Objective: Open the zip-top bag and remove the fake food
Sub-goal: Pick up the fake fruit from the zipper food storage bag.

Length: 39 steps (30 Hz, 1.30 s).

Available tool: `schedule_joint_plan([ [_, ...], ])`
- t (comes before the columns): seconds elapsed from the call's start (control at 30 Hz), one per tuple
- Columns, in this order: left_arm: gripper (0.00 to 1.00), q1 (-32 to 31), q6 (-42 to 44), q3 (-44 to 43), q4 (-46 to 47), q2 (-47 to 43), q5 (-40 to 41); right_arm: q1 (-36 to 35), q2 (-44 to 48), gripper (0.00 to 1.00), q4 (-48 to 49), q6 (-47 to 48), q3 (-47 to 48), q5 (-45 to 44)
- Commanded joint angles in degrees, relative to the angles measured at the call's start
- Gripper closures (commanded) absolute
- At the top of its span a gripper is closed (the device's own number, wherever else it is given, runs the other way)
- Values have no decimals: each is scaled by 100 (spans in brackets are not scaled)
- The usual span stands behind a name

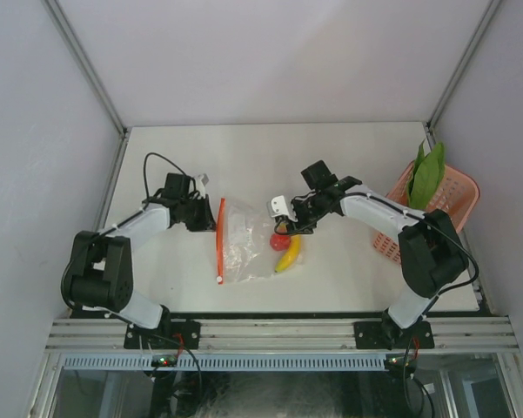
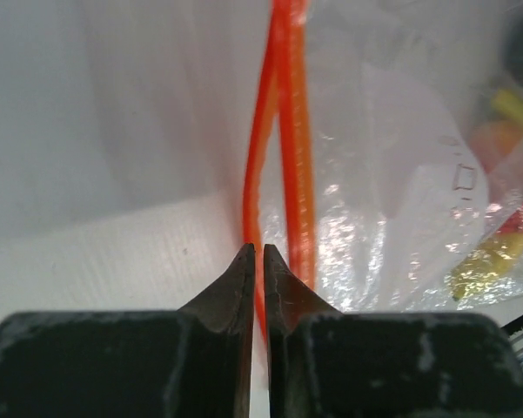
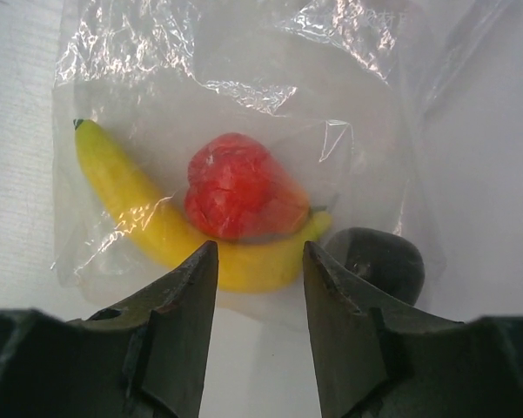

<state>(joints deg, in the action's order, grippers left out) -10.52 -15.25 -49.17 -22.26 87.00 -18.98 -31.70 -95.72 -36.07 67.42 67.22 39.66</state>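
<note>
The zip-top bag (image 1: 242, 248) lies flat on the middle of the table (image 1: 244, 157). From overhead I see its red-orange zipper strip (image 1: 220, 239) running near to far along the left edge, so the mouth faces left and the closed end points right. My left gripper (image 1: 211, 219) is pinched together on one track of that strip. My right gripper (image 1: 284, 228) stands with jaws apart over the closed end, flanking the banana (image 3: 157, 226) and red fruit (image 3: 239, 187) inside. I can't tell whether it touches the plastic. A dark ball (image 3: 383, 261) sits half hidden behind one finger, and in the left wrist view the contents are a blur.
</note>
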Motion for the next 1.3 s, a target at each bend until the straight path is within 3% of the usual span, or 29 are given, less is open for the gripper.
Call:
schedule_joint_plan([
  [0.0, 90, -271, -448, 231, 869, -187, -534, -73, -77, 58, 118, 165, 16, -293],
  [0.4, 87, -1472, -1112, 1887, 3688, -878, -248, 100, -20, 67, -528, 1009, -89, -338],
  [0.73, 83, -2295, -469, 3084, 5966, -1215, 174, 628, 281, 66, -1106, 1769, -187, -178],
  [1.13, 76, -2968, 515, 4027, 9996, 307, 211, 1139, 646, 65, -1485, 2735, -580, -185],
  [1.27, 74, -3155, 995, 3998, 10178, 565, 226, 1068, 477, 65, -1462, 2750, -605, -521],
])
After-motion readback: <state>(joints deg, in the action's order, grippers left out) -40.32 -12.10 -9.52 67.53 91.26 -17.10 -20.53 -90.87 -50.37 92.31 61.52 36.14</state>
